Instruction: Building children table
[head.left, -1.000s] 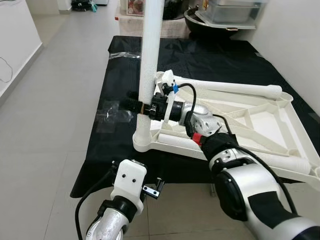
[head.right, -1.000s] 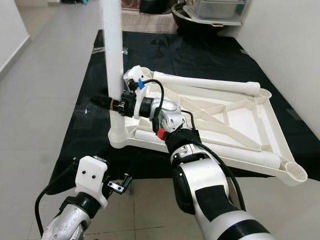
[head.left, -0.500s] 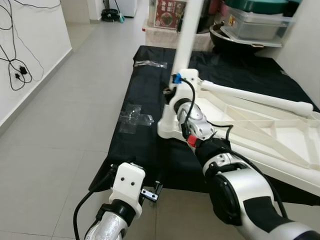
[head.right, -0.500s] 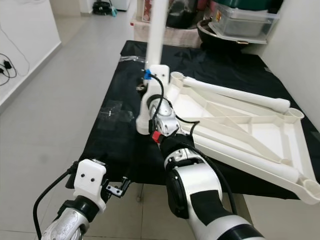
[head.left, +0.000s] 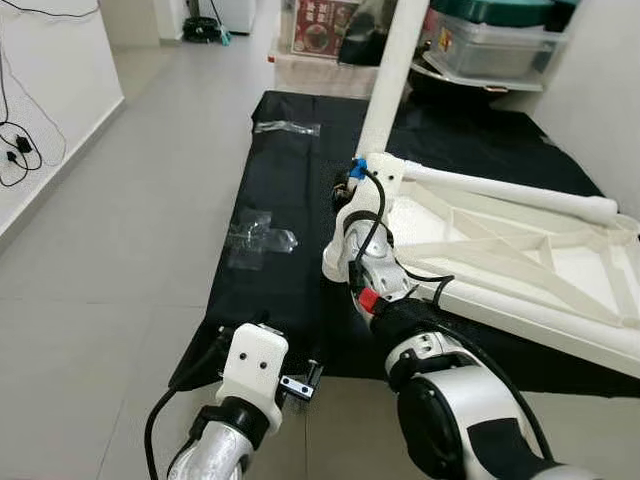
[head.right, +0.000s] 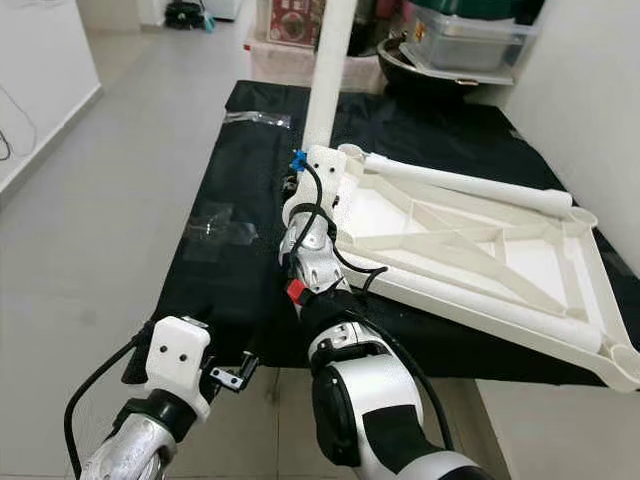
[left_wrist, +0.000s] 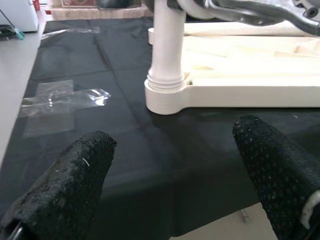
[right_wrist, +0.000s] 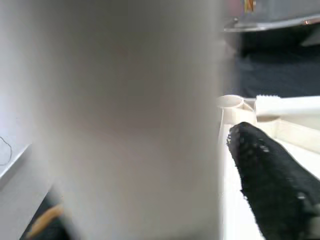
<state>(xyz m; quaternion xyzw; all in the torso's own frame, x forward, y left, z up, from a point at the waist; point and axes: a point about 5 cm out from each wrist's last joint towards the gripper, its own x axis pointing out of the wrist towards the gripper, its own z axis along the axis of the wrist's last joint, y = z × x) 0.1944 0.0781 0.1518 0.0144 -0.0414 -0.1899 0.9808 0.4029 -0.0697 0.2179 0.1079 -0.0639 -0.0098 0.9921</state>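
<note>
A white children's tabletop (head.left: 560, 330) lies upside down on a black cloth. One white table leg (head.left: 395, 70) stands upright in its near left corner socket (left_wrist: 165, 97). My right gripper (head.left: 352, 198) reaches forward and is open around this leg low down, mostly hidden behind its white wrist mount. In the right wrist view the leg (right_wrist: 125, 120) is pressed close beside one black finger (right_wrist: 265, 175). Two more legs (head.left: 510, 190) lie on the underside. My left gripper (left_wrist: 172, 137) hangs low before the cloth's front edge, open, with nothing between its fingers.
The black cloth (head.left: 290, 220) covers a low surface, with crumpled clear plastic (head.left: 258, 232) on its left part. Boxes and a lidded bin (head.left: 480, 40) crowd the far end. Grey tile floor (head.left: 110, 250) lies open to the left, and a white wall runs along the right.
The whole picture has shifted, so the camera has moved and my right arm now points more straight ahead. The right gripper stays around the upright leg. The left arm hangs as before.
</note>
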